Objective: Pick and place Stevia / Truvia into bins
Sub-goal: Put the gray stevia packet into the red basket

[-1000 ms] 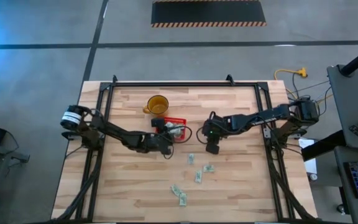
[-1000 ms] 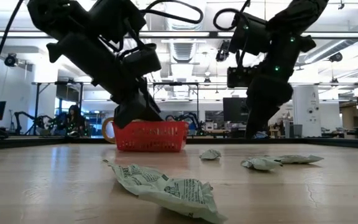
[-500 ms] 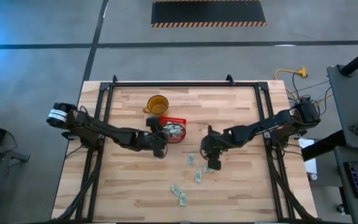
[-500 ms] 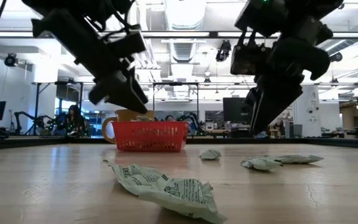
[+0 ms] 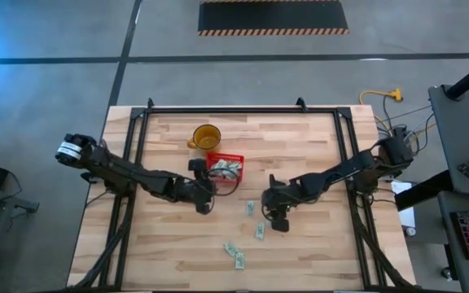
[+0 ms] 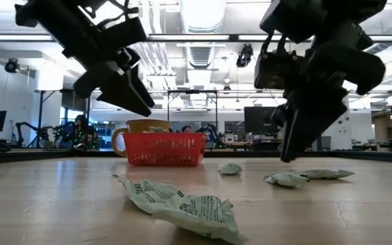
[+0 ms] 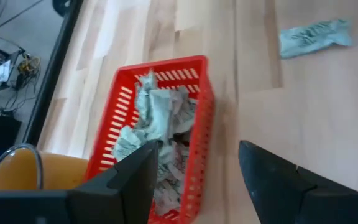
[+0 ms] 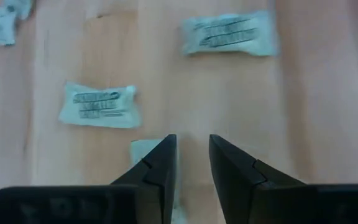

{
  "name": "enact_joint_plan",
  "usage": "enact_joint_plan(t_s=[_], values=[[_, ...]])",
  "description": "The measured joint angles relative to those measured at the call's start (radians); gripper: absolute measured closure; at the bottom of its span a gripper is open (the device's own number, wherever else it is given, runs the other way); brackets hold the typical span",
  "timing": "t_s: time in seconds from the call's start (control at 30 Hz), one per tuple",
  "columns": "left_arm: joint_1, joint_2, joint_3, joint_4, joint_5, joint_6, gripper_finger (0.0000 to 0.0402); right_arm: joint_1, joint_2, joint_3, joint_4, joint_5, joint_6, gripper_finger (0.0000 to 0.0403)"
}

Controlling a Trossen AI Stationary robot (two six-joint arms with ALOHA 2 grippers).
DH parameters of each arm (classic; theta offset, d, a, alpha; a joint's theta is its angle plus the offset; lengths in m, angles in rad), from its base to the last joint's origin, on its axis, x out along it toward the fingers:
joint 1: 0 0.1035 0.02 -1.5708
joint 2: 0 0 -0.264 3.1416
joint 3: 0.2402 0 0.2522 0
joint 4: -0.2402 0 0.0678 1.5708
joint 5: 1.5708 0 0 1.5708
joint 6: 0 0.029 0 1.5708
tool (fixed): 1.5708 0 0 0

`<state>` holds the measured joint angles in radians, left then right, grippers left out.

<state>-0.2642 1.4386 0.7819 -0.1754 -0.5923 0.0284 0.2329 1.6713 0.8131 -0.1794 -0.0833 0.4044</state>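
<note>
Both arms are dark, near-black, built of slim jointed links with blocky housings at the wrists. The left arm carries a pale cylindrical cap at its base. The right arm has thin black cables looping along it. Each end effector has two flat, wedge-shaped black fingers.

Bare wood separates the red basket from the scattered sachets; the yellow cup blocks the basket's far side.
</note>
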Motion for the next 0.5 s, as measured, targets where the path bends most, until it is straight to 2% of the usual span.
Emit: enact_joint_plan(t_s=[0.13, 0.5], values=[[-0.025, -0.012, -0.002, 0.0, 0.0, 0.0, 0.0195, 0.011, 0.024, 0.0, 0.003, -0.046, 0.012, 0.0321], [-0.054, -0.015, -0.002, -0.042, 0.0, -0.01, 0.0195, 0.014, 0.058, 0.001, 0.011, -0.048, 0.085, 0.0315]])
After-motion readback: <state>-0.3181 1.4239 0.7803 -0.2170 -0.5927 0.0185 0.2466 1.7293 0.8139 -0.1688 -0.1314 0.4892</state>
